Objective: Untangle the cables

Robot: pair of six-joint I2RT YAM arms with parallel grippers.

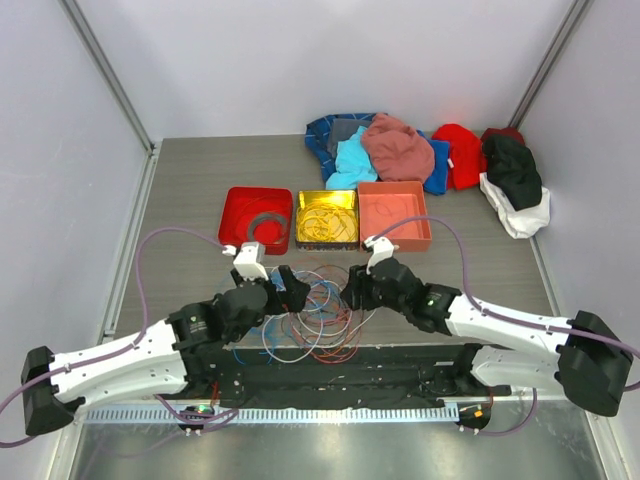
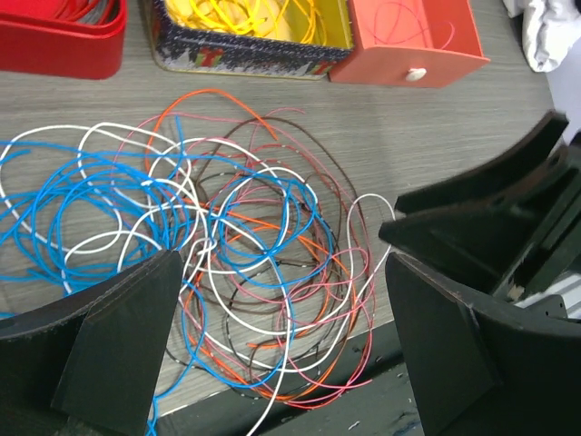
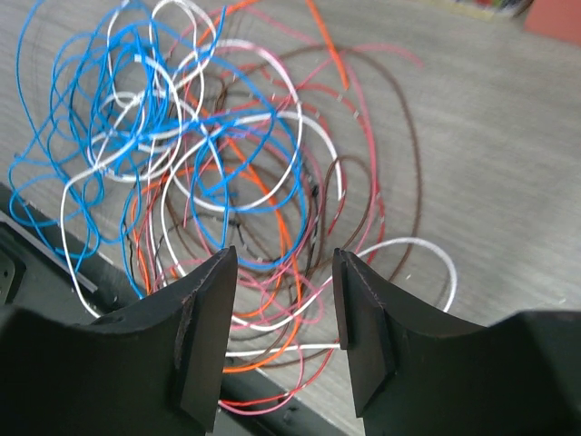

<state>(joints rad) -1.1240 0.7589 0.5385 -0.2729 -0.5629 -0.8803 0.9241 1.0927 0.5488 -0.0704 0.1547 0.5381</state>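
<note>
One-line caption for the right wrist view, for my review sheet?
Right gripper, jaws apart, poised over tangled cables in blue, white, orange, pink and brown on the grey table.

Glossy plastic-sheathed cables (image 2: 227,254) on matt, wood-grain table (image 2: 454,136)

Cables (image 1: 312,318) lie tangled in loose loops; blue, white, orange, pink, brown.

no legible text, label or number on anything visible.
</note>
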